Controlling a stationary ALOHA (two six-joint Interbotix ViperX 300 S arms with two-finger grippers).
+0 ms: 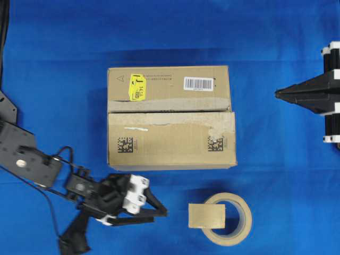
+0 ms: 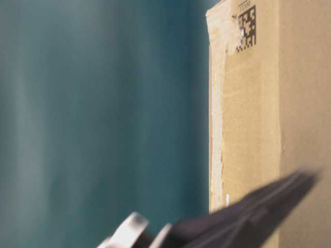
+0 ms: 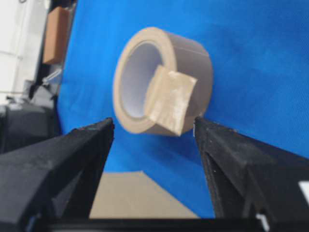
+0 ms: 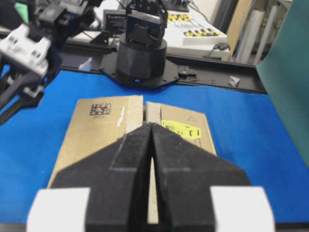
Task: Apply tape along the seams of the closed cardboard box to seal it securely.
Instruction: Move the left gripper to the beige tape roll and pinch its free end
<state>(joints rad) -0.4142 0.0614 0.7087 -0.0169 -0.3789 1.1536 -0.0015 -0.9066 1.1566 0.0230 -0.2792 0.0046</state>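
Open left claw (image 1: pixel 159 208) just beside tape (image 1: pixel 206 215)

Brown cardboard box (image 1: pixel 170 119) with a yellow sticker (image 1: pixel 137 87), white barcode label (image 1: pixel 198 83) and two black square codes; tan tape (image 1: pixel 206 215) on a beige roll (image 1: pixel 234 234); blue table cloth (image 1: pixel 276 175)

One cardboard box (image 1: pixel 171 118), one tape roll (image 1: pixel 229 219), one tape (image 1: pixel 206 216)
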